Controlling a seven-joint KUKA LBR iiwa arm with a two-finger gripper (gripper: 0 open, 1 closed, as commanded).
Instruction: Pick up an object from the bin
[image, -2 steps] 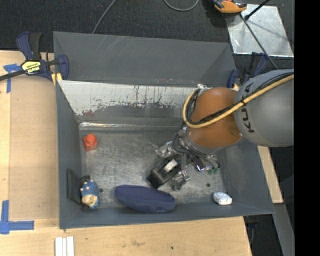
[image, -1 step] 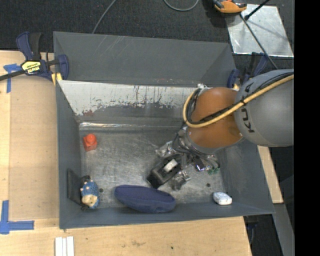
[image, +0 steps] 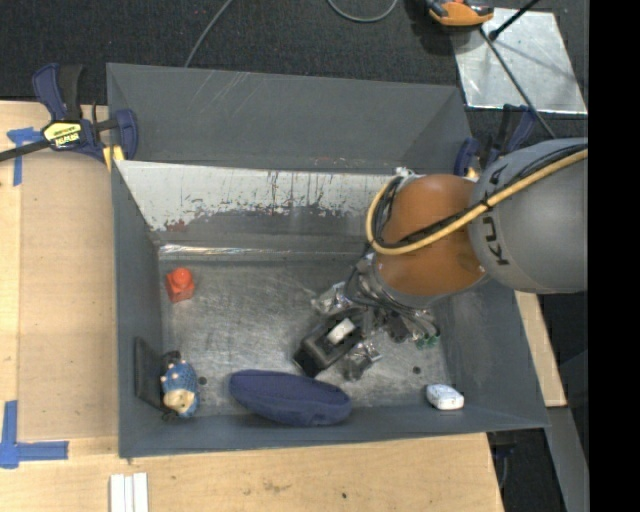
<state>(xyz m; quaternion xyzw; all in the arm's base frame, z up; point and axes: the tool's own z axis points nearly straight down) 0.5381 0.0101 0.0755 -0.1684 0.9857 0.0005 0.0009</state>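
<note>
Along the front of the bin (image: 300, 436): figurine (image: 178, 388) left, pouch (image: 290, 398) middle, pebble (image: 444, 398) right, box (image: 322, 350) behind pouch.

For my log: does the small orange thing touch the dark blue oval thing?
No, the small orange thing lies alone at the left, well apart from the dark blue oval thing near the front wall.

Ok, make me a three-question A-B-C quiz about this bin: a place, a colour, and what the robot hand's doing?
1. Where is the small red thing? A left side of the bin; B front right corner; C on the rim.
2. What colour is the big oval thing by the near wall? A yellow; B dark blue; C white.
3. Where is the gripper? A outside the bin; B above the red thing; C low over the black block.
Answers: 1 A, it sits at left. 2 B, plainly dark blue. 3 C, it hangs right at the block.
</note>
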